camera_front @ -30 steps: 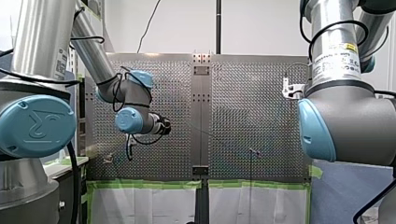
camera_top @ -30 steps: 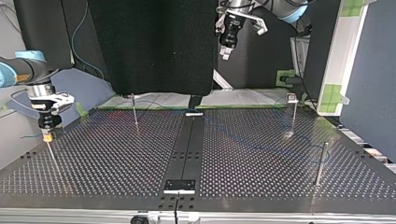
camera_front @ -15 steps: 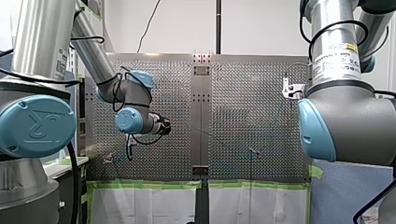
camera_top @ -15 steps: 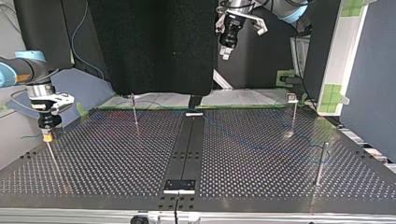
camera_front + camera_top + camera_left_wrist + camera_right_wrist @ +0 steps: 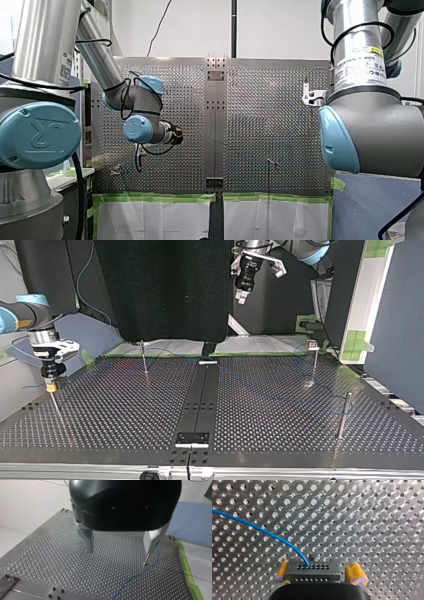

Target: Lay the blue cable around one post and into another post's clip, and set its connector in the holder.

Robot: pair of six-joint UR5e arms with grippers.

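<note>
Front view: my left arm hangs above the table, nine o'clock side. Top view: right claw sits low at nine o'clock; left claw hangs high at twelve, well apart. Left wrist view: left claw released, empty, blue cable slack at five o'clock. Right wrist view: right claw grasping the connector, long axis nine-to-three, cable leaving toward ten. Perforated table beneath, and room enough all round, I'd judge.

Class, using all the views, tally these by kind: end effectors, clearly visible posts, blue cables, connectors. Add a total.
End effectors: 2, my left end effector and my right end effector.
Posts clearly seen in the top view: 4, left post, far right post, near right post, post under my right end effector.
Blue cable: 1.
Connector: 1.
Total: 8.
</note>
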